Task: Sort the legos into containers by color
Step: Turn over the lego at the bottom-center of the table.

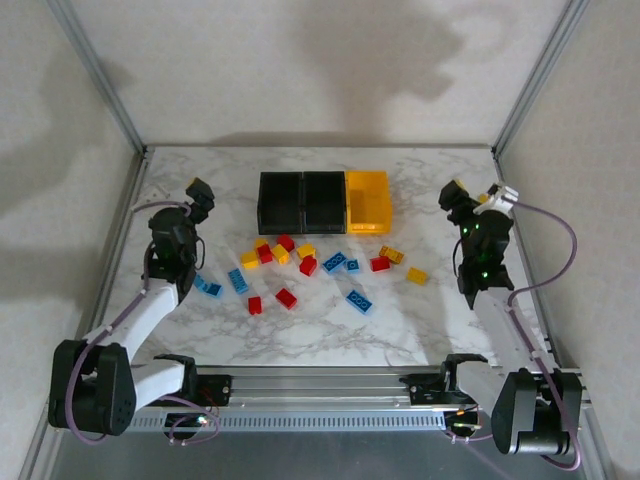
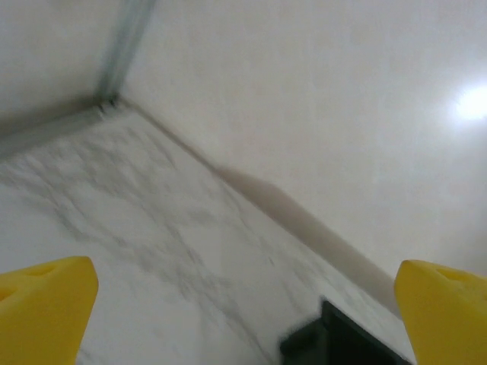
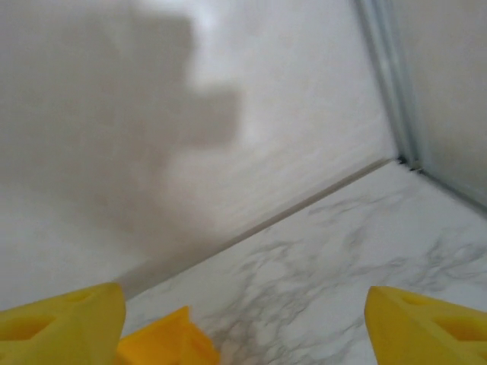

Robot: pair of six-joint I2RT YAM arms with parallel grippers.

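Note:
Red, yellow and blue legos lie scattered on the marble table, among them a red one [image 1: 286,297], a blue one [image 1: 359,301] and a yellow one [image 1: 416,275]. Behind them stand the containers in a row: two black bins [image 1: 280,200] [image 1: 323,200] and a yellow bin [image 1: 367,201]. My left gripper [image 1: 200,195] hangs left of the bins, open and empty, its yellow fingertips [image 2: 46,312] wide apart. A black bin corner [image 2: 342,342] shows in the left wrist view. My right gripper [image 1: 462,195] hangs right of the yellow bin, open with nothing between its fingertips [image 3: 430,323]. The yellow bin's corner [image 3: 163,342] shows beside them.
White walls with metal corner posts [image 1: 110,90] [image 1: 535,80] enclose the table on three sides. A metal rail [image 1: 320,385] runs along the near edge between the arm bases. Bare marble [image 1: 330,340] lies between the legos and the rail.

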